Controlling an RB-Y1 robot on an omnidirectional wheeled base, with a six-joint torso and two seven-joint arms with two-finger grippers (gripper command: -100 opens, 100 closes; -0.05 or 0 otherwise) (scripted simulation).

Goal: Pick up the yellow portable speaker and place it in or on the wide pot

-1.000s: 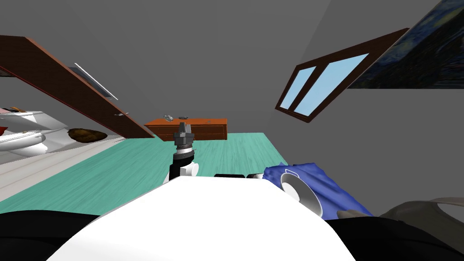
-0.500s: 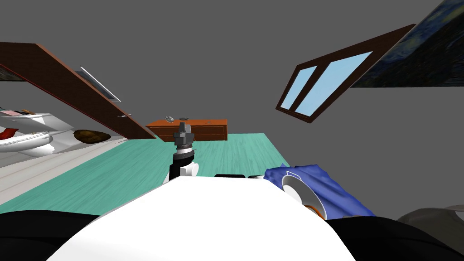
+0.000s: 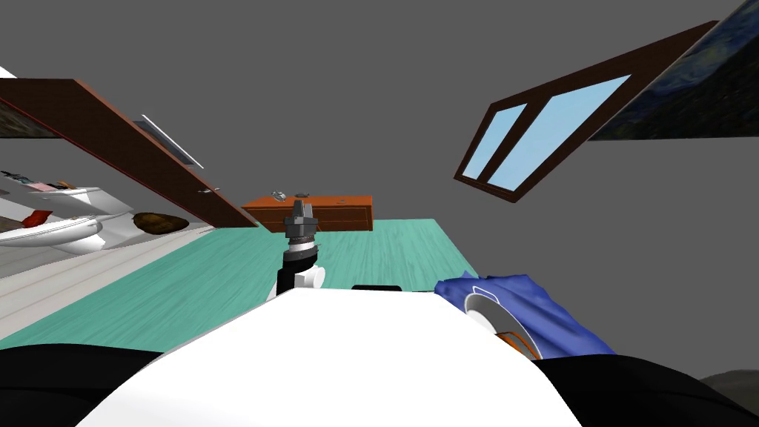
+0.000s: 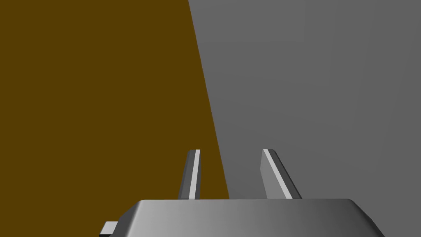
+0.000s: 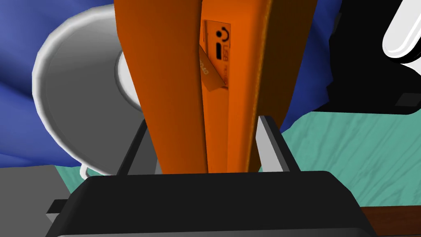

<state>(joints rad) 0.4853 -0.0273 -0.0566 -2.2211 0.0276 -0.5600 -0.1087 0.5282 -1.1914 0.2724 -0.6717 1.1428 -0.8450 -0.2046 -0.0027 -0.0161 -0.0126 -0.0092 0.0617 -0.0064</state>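
The portable speaker point(image 5: 181, 82) is drawn orange and stands on end between the fingers of my right gripper point(image 5: 201, 123). The fingers flank its sides with a thin gap at one of them, so the gripper is open. Right behind the speaker lies the wide grey pot point(image 5: 74, 94), tipped with its mouth toward my hand, on a blue cloth point(image 5: 16, 103). In the head view the pot point(image 3: 485, 311) sits at my right side with a sliver of the speaker point(image 3: 515, 342) at its lower rim. My left gripper point(image 3: 299, 207) is raised in front of me, open and empty point(image 4: 230, 152).
The blue cloth point(image 3: 548, 311) lies on a teal floor point(image 3: 222, 282). An orange-brown dresser point(image 3: 319, 211) stands against the far grey wall. A brown door point(image 3: 126, 141) and white furniture point(image 3: 52, 230) are to the left, a window point(image 3: 534, 141) up right.
An orange edge of the speaker has come into sight at the pot's lower rim. The whole head view has shifted a little; the left arm has not moved.
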